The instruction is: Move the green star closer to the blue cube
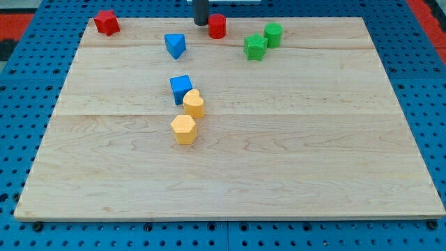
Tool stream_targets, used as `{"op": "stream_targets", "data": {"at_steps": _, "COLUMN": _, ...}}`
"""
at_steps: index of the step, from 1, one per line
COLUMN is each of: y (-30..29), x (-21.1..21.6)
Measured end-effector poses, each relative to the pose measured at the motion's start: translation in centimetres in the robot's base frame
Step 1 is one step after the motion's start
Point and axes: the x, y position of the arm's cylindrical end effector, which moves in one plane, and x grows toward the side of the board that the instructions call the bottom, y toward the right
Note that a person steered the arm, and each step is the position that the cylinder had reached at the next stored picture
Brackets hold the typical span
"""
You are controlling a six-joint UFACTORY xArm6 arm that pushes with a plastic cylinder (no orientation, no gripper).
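The green star (255, 47) lies near the view's top, right of centre, touching or nearly touching a green cylinder (273, 34) at its upper right. The blue cube (180, 88) sits left of centre, well down and left of the star, with a yellow block (194, 104) against its lower right. My tip (201, 23) is at the board's top edge, just left of a red cylinder (217, 26) and up-left of the star, apart from it.
A blue triangular block (175, 45) lies above the blue cube. A red star-like block (106, 22) sits at the top left corner. A yellow hexagonal block (184, 130) lies below the other yellow one. The wooden board (313, 139) rests on a blue pegboard.
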Motion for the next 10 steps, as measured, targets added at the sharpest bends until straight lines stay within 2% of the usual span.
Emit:
{"op": "stream_targets", "data": {"at_steps": 1, "y": 3.2, "x": 5.7}}
{"op": "stream_targets", "data": {"at_steps": 2, "y": 2.1, "x": 6.8}}
{"op": "stream_targets", "data": {"at_steps": 3, "y": 1.0, "x": 10.2}}
{"op": "stream_targets", "data": {"at_steps": 4, "y": 2.3, "x": 10.7}}
{"op": "stream_targets", "data": {"at_steps": 5, "y": 9.9, "x": 8.3}}
{"op": "stream_targets", "data": {"at_steps": 6, "y": 12.3, "x": 5.5}}
{"op": "stream_targets", "data": {"at_steps": 7, "y": 10.8, "x": 4.4}}
{"op": "stream_targets", "data": {"at_steps": 8, "y": 6.8, "x": 4.4}}
{"op": "stream_targets", "data": {"at_steps": 9, "y": 15.3, "x": 4.6}}
{"op": "stream_targets", "data": {"at_steps": 10, "y": 27.2, "x": 1.1}}
